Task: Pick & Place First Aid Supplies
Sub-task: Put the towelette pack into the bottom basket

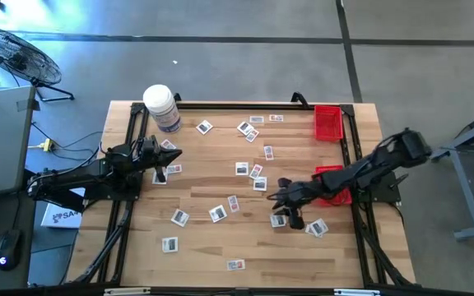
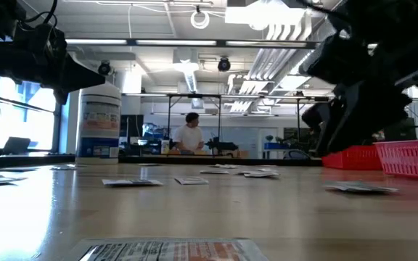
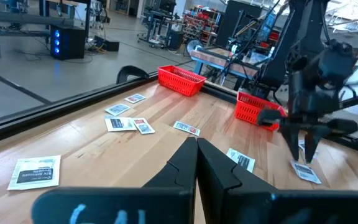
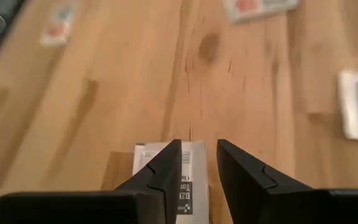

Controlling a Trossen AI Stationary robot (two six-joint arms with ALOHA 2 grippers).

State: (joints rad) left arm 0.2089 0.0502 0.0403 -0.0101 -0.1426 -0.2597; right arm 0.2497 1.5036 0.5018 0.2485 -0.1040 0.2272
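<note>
R gripper [image 4: 197,163] parted above packet [image 4: 188,174]; L shut

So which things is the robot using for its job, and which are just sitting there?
For the job:
- white packets
- red baskets
- right gripper, jaws parted over a packet

Just there:
- white jar
- fan
- left gripper, waiting, shut

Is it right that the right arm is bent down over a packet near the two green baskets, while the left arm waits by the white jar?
Not quite: the baskets are red, not green, as the high view shows. The rest holds: the right gripper is down over a packet, and the left gripper waits near the white jar.
</note>
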